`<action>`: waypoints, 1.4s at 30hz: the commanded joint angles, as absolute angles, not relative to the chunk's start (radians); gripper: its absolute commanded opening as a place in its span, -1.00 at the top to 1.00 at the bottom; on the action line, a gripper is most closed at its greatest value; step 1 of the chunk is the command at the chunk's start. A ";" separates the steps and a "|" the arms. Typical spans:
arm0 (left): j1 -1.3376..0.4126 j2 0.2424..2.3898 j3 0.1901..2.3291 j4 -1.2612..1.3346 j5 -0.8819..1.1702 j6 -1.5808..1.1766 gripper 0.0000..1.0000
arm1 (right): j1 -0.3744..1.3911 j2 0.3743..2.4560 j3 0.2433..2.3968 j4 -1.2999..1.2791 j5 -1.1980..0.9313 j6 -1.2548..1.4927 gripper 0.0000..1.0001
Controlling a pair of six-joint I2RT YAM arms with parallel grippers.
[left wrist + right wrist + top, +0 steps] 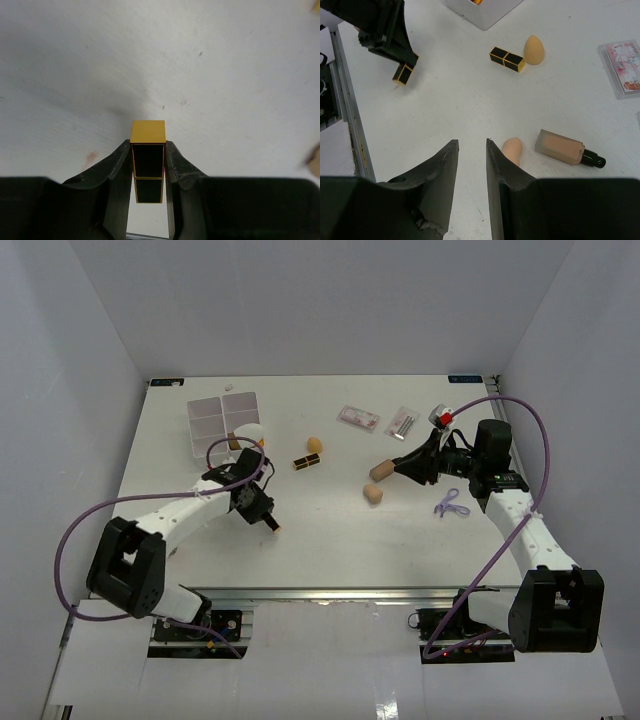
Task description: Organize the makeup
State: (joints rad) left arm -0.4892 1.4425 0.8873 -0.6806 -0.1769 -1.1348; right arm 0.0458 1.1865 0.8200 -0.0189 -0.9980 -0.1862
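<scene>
A broad stretch of bare table (330,550) is left open by the arm bases, between the left gripper (270,523) and the right gripper (471,142). Just ahead of the right gripper the way is blocked by a beige sponge (512,149) and the tan bottle (562,148). Beyond a bare strip, a loose lipstick tube (506,59) and a second sponge (534,50) are found side by side, and the far left is taken up by the white box (222,420)

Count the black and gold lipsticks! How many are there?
2. The gripped lipstick is pinched by the left gripper. The loose lipstick lies on the table beside a beige sponge. The white box might hide more.
</scene>
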 commanded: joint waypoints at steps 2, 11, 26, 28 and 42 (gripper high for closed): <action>-0.223 1.322 0.984 -0.646 -0.151 -1.133 0.46 | 0.037 1.163 0.817 0.023 -1.022 -0.171 0.29; 0.064 1.423 1.172 -0.610 -0.143 -1.314 0.49 | 0.032 1.163 0.811 0.028 -1.027 -0.167 0.29; 0.114 1.623 1.296 -0.584 -0.182 -1.423 0.49 | 0.030 1.169 0.808 0.032 -1.032 -0.164 0.29; 0.114 1.642 1.308 -0.581 -0.189 -1.428 0.49 | 0.029 1.169 0.805 0.033 -1.032 -0.164 0.29; 0.114 1.725 1.342 -0.575 -0.151 -1.432 -0.20 | 0.020 1.178 0.804 0.034 -1.032 -0.165 0.29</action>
